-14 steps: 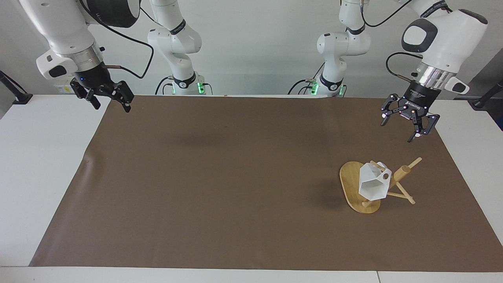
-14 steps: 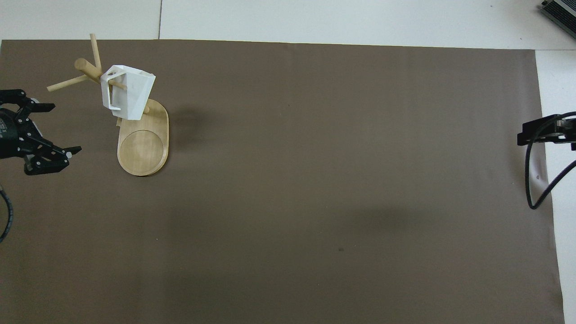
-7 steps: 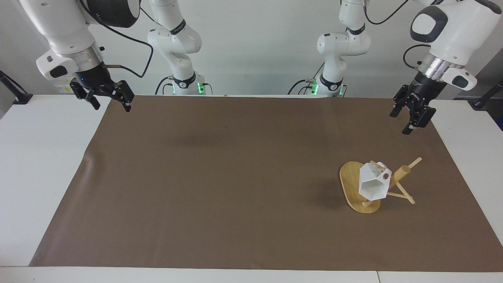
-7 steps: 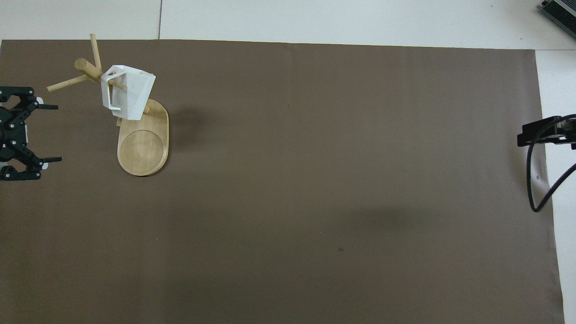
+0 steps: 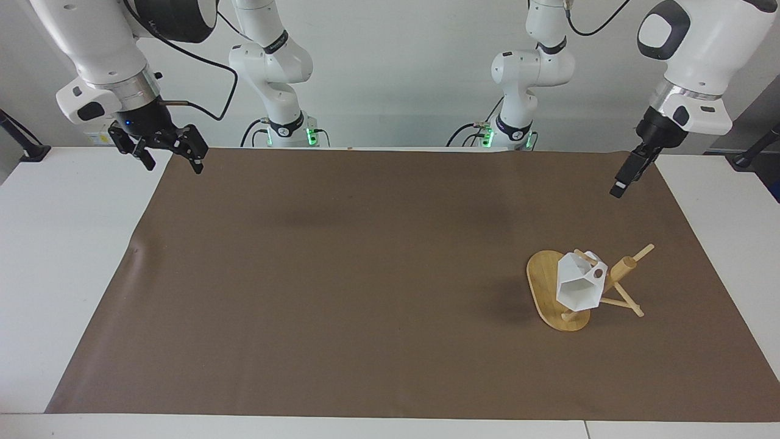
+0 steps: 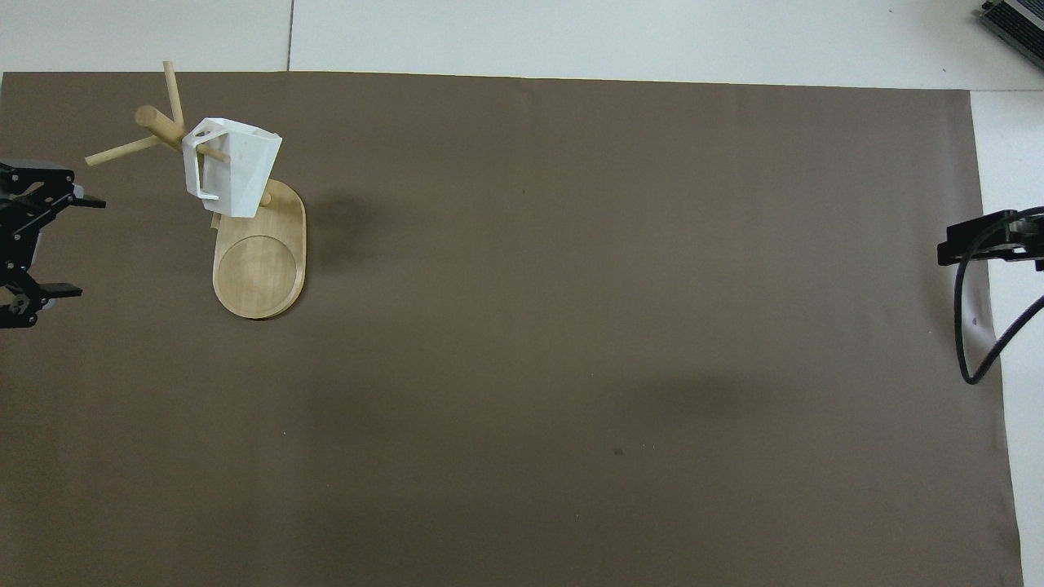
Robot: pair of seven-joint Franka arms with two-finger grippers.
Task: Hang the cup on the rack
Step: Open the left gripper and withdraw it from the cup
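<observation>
White faceted cup w/ hexagonal rim hangs by blocky handle on peg of bamboo rack, oval base on brown mat, left arm's end of bench | left hand open over mat edge, has pulled back from rack since 1 s ago | right hand open, waiting, unchanged | no legible writing

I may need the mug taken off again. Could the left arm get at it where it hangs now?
Probably yes. The cup hangs on a peg of the rack at the left arm's end, and the left gripper, open and empty, is up in the air nearby with nothing between them.
</observation>
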